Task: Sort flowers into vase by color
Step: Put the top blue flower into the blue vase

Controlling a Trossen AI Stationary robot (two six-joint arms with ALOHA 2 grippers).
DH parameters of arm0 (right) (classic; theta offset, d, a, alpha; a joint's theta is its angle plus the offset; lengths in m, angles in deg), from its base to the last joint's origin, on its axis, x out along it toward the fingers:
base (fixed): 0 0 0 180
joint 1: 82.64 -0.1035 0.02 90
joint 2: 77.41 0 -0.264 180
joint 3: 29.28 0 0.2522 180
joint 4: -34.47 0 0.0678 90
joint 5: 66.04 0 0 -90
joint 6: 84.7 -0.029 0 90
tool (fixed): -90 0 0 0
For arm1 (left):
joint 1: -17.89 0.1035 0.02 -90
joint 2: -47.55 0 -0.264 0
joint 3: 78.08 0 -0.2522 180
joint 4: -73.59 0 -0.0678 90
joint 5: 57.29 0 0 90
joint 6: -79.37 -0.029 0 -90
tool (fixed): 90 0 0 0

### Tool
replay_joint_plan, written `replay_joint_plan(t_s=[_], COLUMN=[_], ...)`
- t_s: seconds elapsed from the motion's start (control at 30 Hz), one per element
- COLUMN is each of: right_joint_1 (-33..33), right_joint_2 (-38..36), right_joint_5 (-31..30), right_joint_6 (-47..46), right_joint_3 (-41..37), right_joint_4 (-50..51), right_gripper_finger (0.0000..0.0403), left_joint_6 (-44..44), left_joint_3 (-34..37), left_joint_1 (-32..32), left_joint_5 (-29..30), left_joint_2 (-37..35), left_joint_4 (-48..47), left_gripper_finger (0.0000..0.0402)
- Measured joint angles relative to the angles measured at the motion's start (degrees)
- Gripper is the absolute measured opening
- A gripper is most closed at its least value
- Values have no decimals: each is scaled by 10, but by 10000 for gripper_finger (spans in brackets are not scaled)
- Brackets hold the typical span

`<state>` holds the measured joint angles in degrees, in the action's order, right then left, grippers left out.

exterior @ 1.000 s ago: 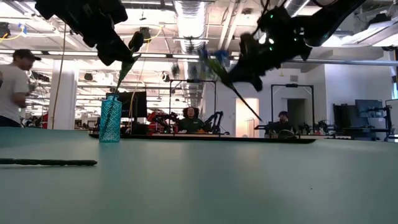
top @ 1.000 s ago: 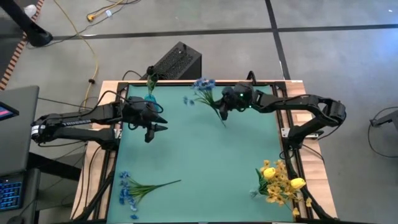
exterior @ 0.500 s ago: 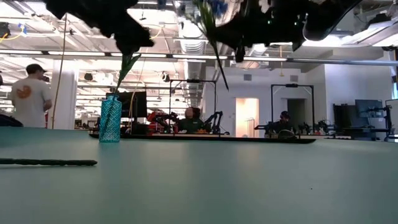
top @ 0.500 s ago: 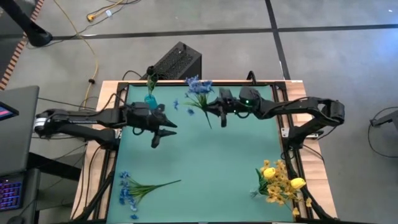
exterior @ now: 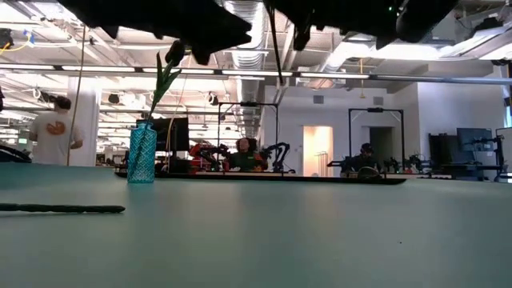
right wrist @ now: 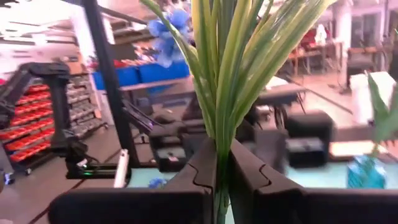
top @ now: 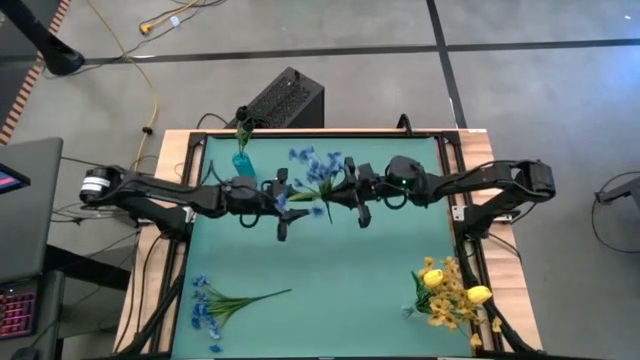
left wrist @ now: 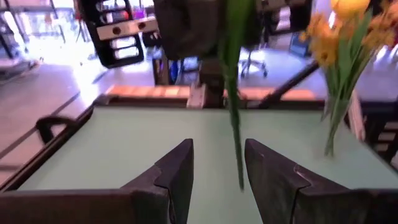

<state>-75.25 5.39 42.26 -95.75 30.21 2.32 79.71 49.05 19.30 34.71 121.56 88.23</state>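
one sprig lifted: the right gripper [top: 352, 192] is clamped on the green stem of a blue blossom sprig [top: 312, 172], held in the air over the middle of the table [top: 340, 260]; in the right wrist view its fingers [right wrist: 205, 163] pinch the stem bundle tight.
left gripper [top: 282, 200]: spread apart and holding nothing, its fingers [left wrist: 177, 171] either side of the hanging stem in the left wrist view (a handover looks likely, as a judgement).
teal vase [top: 241, 160]: stands at the table's far left corner with one green stem in it; its bud colour cannot be told.
yellow flowers [top: 447, 290]: gathered upright at the near right corner, apparently already in a container, though the container itself is hard to see.
left to do: a second blue sprig [top: 220, 303] lies flat at the near left edge, untouched; the lifted sprig is in no vase yet.
progress: roughly midway, judging by what lies loose.
change over the last second: the right gripper has carried the sprig from the far edge toward the centre, and the left gripper has moved in from near the teal vase to meet it, the two now almost touching.
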Motion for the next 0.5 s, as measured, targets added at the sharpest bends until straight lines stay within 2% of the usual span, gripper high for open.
replay_joint_plan(t_s=[0.2, 0.33, 0.5], right_joint_1=[-22, -26, -30], right_joint_2=[0, 0, 33], right_joint_5=[-4, -14, -26], right_joint_6=[27, 60, 67], right_joint_3=[0, 0, 1], right_joint_4=[-18, -26, -87], right_gripper_finger=[47, 47, 46], left_joint_6=[9, 14, 22], left_joint_3=[0, 0, 0], left_joint_1=[-2, -3, -3], left_joint_5=[-16, -50, -15], left_joint_2=[22, 22, 22], left_joint_4=[69, 93, 99], left_gripper_finger=[132, 132, 132])
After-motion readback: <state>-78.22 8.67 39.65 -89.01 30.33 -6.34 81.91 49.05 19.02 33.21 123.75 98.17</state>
